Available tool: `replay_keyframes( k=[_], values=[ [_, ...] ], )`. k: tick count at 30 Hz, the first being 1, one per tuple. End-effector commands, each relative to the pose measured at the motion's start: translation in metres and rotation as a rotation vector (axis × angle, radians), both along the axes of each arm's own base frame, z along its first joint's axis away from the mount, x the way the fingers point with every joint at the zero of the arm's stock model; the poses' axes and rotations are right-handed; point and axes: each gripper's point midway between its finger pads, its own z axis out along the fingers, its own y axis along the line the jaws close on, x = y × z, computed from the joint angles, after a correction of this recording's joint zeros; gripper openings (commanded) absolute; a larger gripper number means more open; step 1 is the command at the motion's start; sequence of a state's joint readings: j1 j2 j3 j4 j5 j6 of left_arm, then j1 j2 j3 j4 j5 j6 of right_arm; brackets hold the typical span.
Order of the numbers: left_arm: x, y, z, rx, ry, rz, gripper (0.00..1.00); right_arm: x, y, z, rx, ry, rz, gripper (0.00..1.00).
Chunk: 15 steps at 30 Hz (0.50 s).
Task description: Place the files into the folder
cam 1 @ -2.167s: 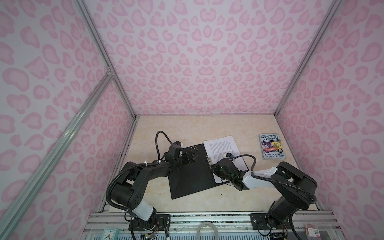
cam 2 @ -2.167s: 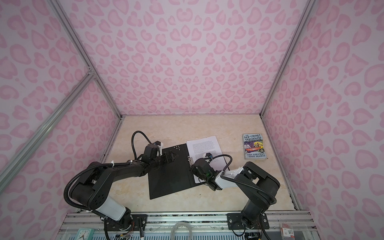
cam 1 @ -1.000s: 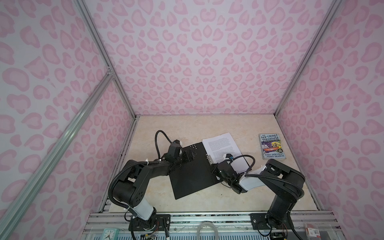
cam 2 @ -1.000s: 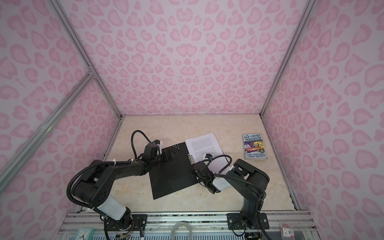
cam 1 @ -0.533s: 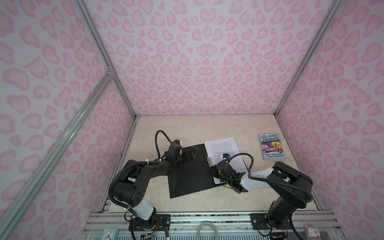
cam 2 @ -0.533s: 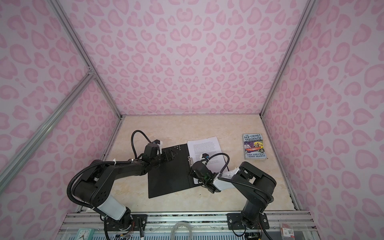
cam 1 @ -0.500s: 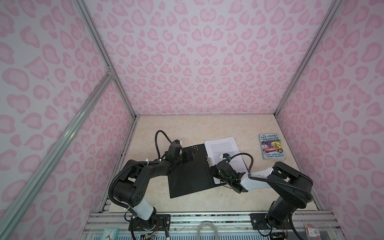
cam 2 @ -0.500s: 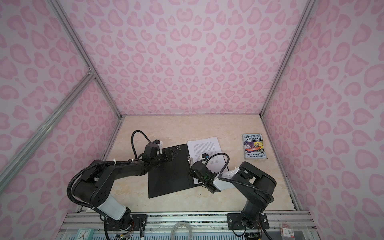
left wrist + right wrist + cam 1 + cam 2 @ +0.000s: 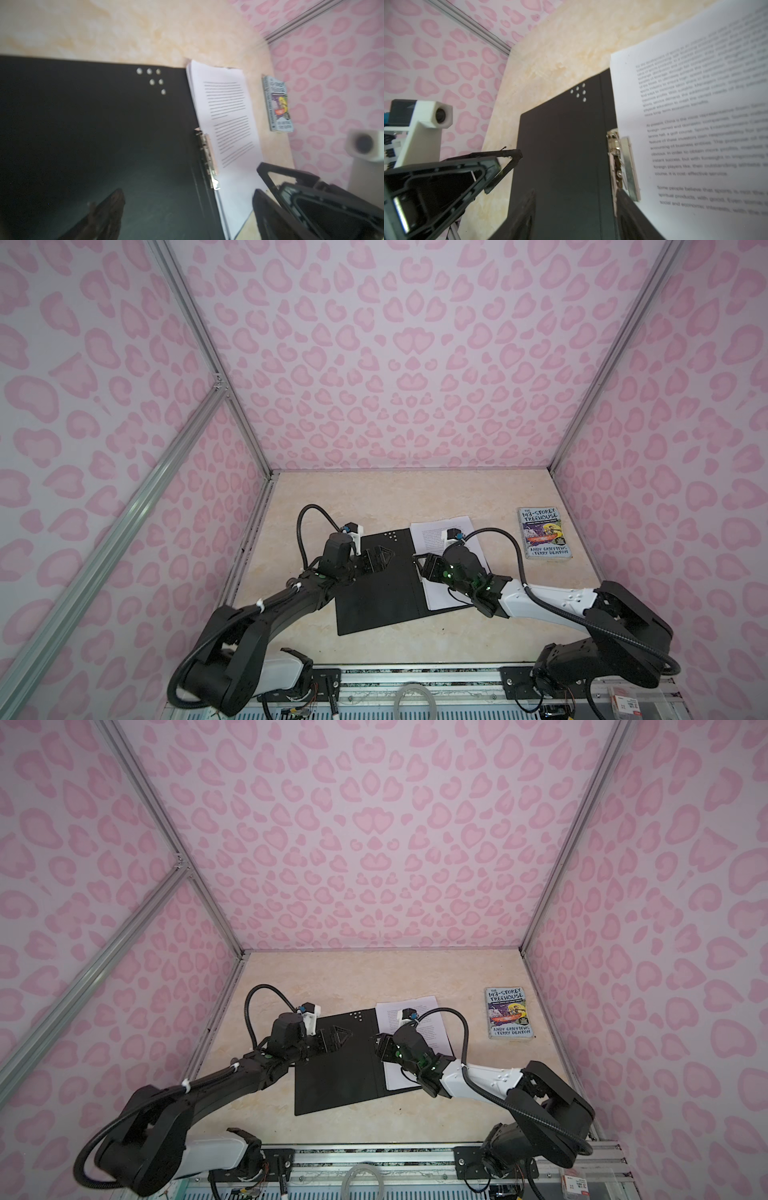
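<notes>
The folder [image 9: 374,589] lies open on the table with its black inside up, seen in both top views [image 9: 336,1073]. The files [image 9: 440,531], white printed sheets, cover its right half. The metal spine clip [image 9: 623,162] overlaps their edge. My right gripper [image 9: 576,195] is open just above the spine, one finger by the clip's end, the other over the black flap, holding nothing. My left gripper [image 9: 188,195] hangs wide open and empty over the left flap [image 9: 104,124], its tips pointing at the right gripper [image 9: 422,568].
A small colourful paperback book [image 9: 544,538] lies at the right side of the table near the pink wall. Pink patterned walls close in the left, back and right sides. Both arms reach in low from the front rail, cables looping above the wrists.
My right gripper was shut at the spine clip and now stands open. The folder and sheets, skewed a second ago, have swung back a little. The left arm has risen.
</notes>
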<state>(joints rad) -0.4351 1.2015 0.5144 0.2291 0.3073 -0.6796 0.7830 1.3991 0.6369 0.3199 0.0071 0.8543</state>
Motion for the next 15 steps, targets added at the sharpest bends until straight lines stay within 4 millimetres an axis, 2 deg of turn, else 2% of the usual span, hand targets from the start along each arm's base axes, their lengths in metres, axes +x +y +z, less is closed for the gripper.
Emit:
replay_keyframes(
  k=[1,4,8,10,12,15],
  values=[
    [-0.012,0.038,0.002,0.068,-0.003,0.170,0.97,0.002,-0.040,-0.009,-0.175,0.014,0.020,0.68],
    [-0.032,0.071,-0.004,0.097,0.057,0.321,0.97,0.007,-0.089,-0.004,-0.211,0.016,-0.038,0.75],
    [-0.058,0.104,-0.031,0.171,0.170,0.455,0.97,0.001,-0.144,-0.012,-0.240,0.081,-0.106,0.79],
    [-0.067,0.107,-0.046,0.175,0.229,0.460,0.97,-0.003,-0.161,-0.017,-0.238,0.096,-0.137,0.79],
    [-0.072,0.099,-0.060,0.164,0.282,0.414,0.97,-0.007,-0.175,-0.023,-0.231,0.097,-0.173,0.79],
    [-0.080,0.099,-0.081,0.195,0.359,0.401,0.97,-0.011,-0.187,-0.033,-0.192,0.116,-0.211,0.79]
  ],
)
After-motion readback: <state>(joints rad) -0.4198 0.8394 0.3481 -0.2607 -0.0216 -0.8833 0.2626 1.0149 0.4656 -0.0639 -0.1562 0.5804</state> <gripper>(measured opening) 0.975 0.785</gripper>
